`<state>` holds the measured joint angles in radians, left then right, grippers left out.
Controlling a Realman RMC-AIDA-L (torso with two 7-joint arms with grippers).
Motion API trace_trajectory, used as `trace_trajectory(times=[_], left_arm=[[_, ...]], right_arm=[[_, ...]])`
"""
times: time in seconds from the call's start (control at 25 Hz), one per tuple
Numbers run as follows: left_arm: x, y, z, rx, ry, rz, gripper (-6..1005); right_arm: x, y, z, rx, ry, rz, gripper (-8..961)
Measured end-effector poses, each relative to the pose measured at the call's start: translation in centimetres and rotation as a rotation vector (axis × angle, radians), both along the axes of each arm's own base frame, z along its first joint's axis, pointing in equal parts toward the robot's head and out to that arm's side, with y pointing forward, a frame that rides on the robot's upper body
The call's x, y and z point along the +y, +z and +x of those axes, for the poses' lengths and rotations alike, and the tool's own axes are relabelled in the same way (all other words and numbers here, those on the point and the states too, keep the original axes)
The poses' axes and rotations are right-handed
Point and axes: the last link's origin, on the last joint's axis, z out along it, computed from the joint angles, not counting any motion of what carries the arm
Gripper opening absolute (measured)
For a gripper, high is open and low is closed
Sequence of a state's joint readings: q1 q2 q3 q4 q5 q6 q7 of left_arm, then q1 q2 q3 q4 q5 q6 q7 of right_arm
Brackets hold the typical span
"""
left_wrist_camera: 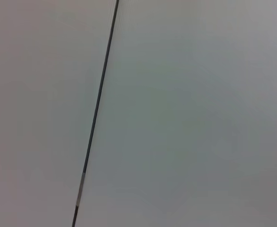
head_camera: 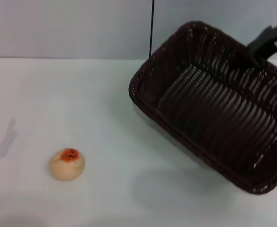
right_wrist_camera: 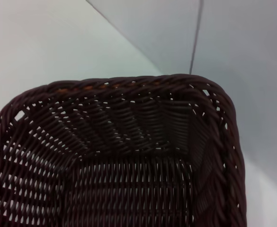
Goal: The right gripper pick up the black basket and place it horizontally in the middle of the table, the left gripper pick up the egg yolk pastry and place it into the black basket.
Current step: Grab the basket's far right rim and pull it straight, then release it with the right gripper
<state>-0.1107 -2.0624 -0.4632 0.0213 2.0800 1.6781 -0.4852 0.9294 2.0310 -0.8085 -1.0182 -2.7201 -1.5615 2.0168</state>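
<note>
The black basket (head_camera: 214, 104) hangs tilted over the right side of the white table (head_camera: 95, 104), casting a shadow below it. My right gripper (head_camera: 260, 47), a black claw coming in from the upper right, is shut on the basket's far rim. The right wrist view looks down into the basket's woven inside (right_wrist_camera: 129, 156). The egg yolk pastry (head_camera: 67, 164) sits on the table at the front left, well apart from the basket. My left gripper is out of view; only a shadow falls on the table's left edge. The left wrist view shows only wall.
A grey wall with a thin black vertical seam (head_camera: 152, 28) stands behind the table; the seam also shows in the left wrist view (left_wrist_camera: 98, 109) and the right wrist view (right_wrist_camera: 195, 38). White tabletop lies between the pastry and the basket.
</note>
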Motion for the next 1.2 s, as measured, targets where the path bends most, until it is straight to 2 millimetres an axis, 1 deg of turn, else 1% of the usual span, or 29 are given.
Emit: trace_trajectory(times=[0.16, 0.28, 0.4, 0.52, 0.68, 0.84, 1.0, 1.2], left_arm=[[-0.3, -0.1, 0.1, -0.009, -0.003, 0.003, 813], [-1.0, -0.2, 0.4, -0.015, -0.022, -0.001, 813], [-1.4, -0.4, 0.5, -0.029, -0.025, -0.001, 814], [-1.9, -0.6, 0.6, -0.046, -0.021, 0.001, 814], [-2.0, -0.8, 0.6, -0.051, -0.02, -0.002, 814], [-2.1, -0.9, 0.6, -0.052, -0.016, -0.005, 814], [-2.1, -0.9, 0.6, -0.053, -0.014, -0.007, 813], [-1.9, -0.8, 0.5, -0.049, -0.018, -0.009, 813]], right_arm=[[0.1, -0.1, -2.0, 0.028, 0.244, -0.043, 159], [-0.1, -1.1, -3.4, 0.057, 0.375, -0.095, 158], [-0.1, -2.4, -4.4, 0.048, 0.455, -0.147, 155], [-0.1, -4.1, -5.2, 0.025, 0.486, -0.192, 154], [-0.7, -6.4, -6.1, -0.005, 0.525, -0.25, 155], [-0.7, -8.4, -6.1, -0.025, 0.543, -0.258, 156], [-0.8, -9.3, -6.0, -0.018, 0.527, -0.261, 156], [-0.8, -9.6, -6.6, 0.04, 0.528, -0.241, 157]])
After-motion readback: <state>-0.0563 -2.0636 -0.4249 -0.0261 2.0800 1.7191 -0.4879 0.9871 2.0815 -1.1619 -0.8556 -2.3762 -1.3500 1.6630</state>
